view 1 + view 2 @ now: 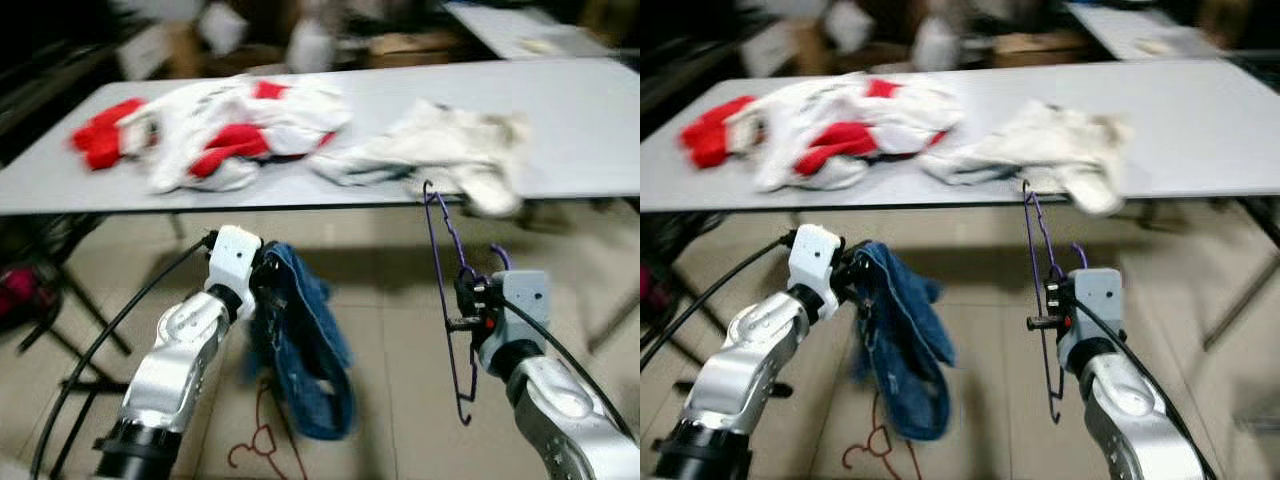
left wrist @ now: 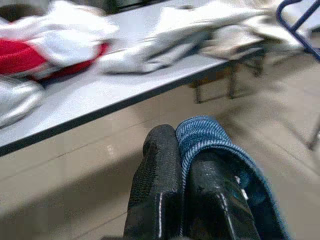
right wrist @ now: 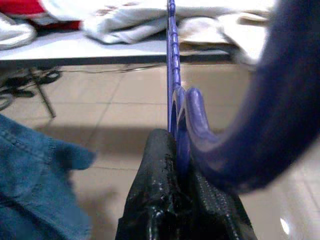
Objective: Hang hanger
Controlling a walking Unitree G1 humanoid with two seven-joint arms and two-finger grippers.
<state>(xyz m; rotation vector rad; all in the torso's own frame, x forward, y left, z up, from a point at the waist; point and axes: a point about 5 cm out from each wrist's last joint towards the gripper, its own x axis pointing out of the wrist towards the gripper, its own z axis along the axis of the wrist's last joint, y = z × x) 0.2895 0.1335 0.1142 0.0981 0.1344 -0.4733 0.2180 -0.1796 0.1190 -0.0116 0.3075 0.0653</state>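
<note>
Count: 2 hangers, 2 grippers, 1 blue denim garment, 2 clothing heaps, 2 tables.

Purple hanger (image 1: 447,300): 1 off, thin wire type, held upright in front of the robot, below the tabletop (image 1: 580,120) edge, one shoulder end near its front lip. Right gripper (image 3: 175,200) has it; jaws closed tight on the wire w/ no gap visible in the right wrist view.

Red hanger (image 1: 262,446): 1 off, lying flat on the tiled floor (image 1: 390,330) between the two arms, partly covered by the hanging denim.

Blue denim garment (image 1: 305,350): 1 off, hangs from the left gripper (image 2: 182,200) down toward the floor, well clear of the tabletop. Left jaws closed on a fold of the fabric; the cloth wraps over one finger in the left wrist view.

On the grey tabletop: red-and-white clothing heap (image 1: 215,130) to the robot's left, white/cream garment (image 1: 445,150) to the right, one corner drooping over the front edge just above the purple hanger. The 2 heaps lie close, about touching at the middle.

Surroundings: second table (image 1: 520,30) behind, far right, w/ a small item on it, too blurred to ID. Folding legs under the near table at both ends. Black cable (image 1: 110,340) runs along the left arm. Background dark & blurred.
</note>
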